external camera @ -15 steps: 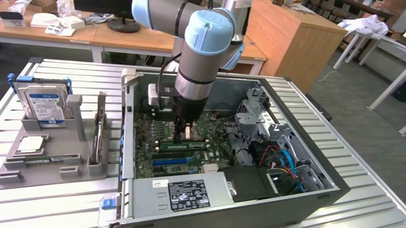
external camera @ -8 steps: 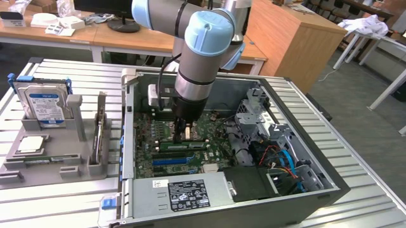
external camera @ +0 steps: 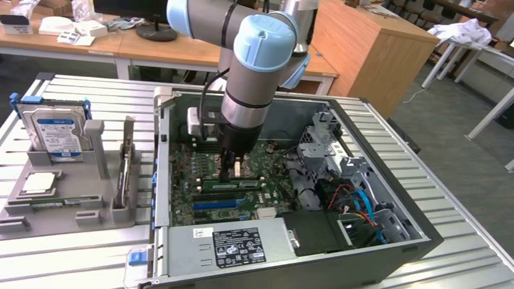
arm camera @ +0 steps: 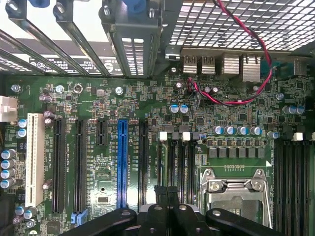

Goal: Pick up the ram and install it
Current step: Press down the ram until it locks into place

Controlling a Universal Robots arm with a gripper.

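Gripper (arm camera: 165, 209) right up at the wrist cam, black fingers (arm camera: 156, 216) pressed together, nothing seen pinched betw. them. Below it the motherboard (arm camera: 197, 118): blue expansion slot (arm camera: 122, 164), long black slots alongside, white slot (arm camera: 33, 160), bare CPU socket (arm camera: 235, 189), red wires (arm camera: 236, 93) looping near the rear ports. Exterior cam: arm (external camera: 257, 72) reaches down into the open PC case (external camera: 386, 198), gripper tip (external camera: 228, 173) touching or just above the ram (external camera: 231, 186), a green stick lying along the memory slots mid-board. Hard drive (external camera: 58, 131) upright in grey fixture (external camera: 72, 205), exterior view's left.
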